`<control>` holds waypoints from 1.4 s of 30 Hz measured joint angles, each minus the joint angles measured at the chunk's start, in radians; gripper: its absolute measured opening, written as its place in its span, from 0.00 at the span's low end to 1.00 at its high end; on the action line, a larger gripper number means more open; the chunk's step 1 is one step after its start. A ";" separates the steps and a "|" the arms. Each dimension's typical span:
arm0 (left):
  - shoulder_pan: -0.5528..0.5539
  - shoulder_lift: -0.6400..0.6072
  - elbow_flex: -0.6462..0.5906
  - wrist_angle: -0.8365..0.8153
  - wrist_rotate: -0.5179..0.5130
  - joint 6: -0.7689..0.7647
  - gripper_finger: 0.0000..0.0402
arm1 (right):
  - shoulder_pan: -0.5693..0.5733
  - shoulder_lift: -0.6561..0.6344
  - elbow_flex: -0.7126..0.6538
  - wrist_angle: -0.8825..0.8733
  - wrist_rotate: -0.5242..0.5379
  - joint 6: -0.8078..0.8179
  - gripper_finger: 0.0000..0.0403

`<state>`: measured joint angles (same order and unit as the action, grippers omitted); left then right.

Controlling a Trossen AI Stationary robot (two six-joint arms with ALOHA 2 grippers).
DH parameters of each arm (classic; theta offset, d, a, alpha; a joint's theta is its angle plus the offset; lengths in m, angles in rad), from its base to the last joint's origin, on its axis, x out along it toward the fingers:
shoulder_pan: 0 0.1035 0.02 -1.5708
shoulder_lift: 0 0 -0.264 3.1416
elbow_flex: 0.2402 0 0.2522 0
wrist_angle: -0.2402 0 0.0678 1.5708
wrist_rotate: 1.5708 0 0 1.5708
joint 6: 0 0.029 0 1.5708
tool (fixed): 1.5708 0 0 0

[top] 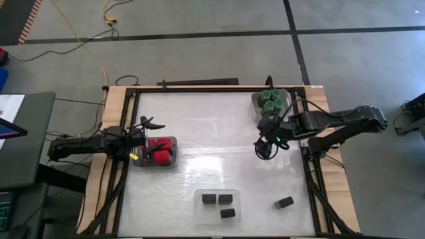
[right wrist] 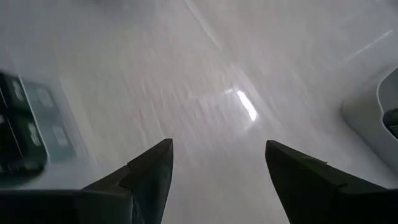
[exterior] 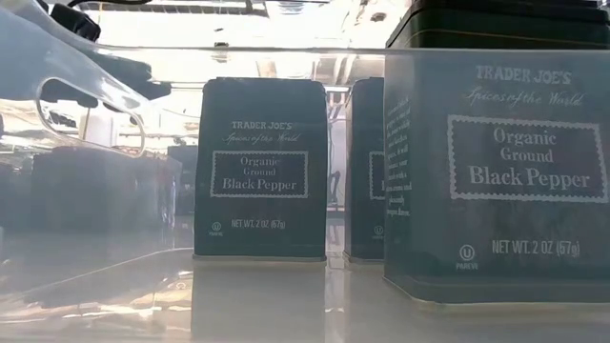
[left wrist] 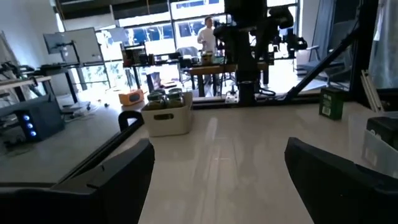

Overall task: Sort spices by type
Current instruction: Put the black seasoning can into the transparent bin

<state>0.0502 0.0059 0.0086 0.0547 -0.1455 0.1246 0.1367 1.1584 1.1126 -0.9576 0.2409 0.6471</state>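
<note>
Left gripper: the left gripper (top: 141, 139) sits at the left of the high view, just beside the tray of red blocks (top: 160, 151); fingers spread wide, nothing between them.
Sorted so far: red blocks in their tray at left, three black boxes (top: 218, 202) in the clear tray (top: 199, 194) at bottom centre, green-lidded jars (top: 269, 100) in the tub at upper right.
Right gripper: the right gripper (top: 265, 149) hangs right of centre, below the jar tub; fingers (right wrist: 148, 167) well apart over bare table, empty.
Stray item: one black box (top: 285, 202) lies alone at lower right, well apart from the clear tray.
Doing it well: my reading is that this box comes next; come down squarely over it, close across its narrow faces, and lift clear of the tray wall before setting it beside the others.
Surface: the table (top: 219, 133) is pale, glossy and glare-streaked.
Room: grey floor, a yellow cable (top: 106, 16) at upper left; the left wrist view shows desks, windows and a person far off.
</note>
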 joint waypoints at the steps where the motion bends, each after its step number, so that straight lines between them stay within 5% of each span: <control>1: 0.000 0.001 0.000 0.000 0.000 0.000 0.86 | 0.005 0.000 0.000 -0.012 -0.001 -0.014 0.70; 8: 0.000 0.000 -0.001 -0.001 0.000 -0.001 0.86 | 0.118 0.000 0.000 -0.125 -0.007 -0.093 0.70; 15: 0.000 0.000 -0.001 -0.001 0.000 -0.001 0.86 | 0.372 0.015 0.035 -0.203 -0.007 -0.087 0.70; 23: 0.000 0.000 -0.002 -0.002 0.000 -0.001 0.86 | 0.626 0.203 0.195 -0.345 -0.005 -0.069 0.70; 32: 0.000 0.000 -0.002 -0.002 0.000 -0.001 0.86 | 0.765 0.415 0.285 -0.370 -0.081 -0.114 0.70; 42: 0.000 0.000 -0.002 -0.002 0.000 -0.001 0.86 | 0.828 0.425 0.210 -0.241 -0.079 -0.035 0.70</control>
<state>0.0502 0.0063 0.0067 0.0525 -0.1455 0.1238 0.9645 1.5829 1.3228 -1.1985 0.1621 0.6124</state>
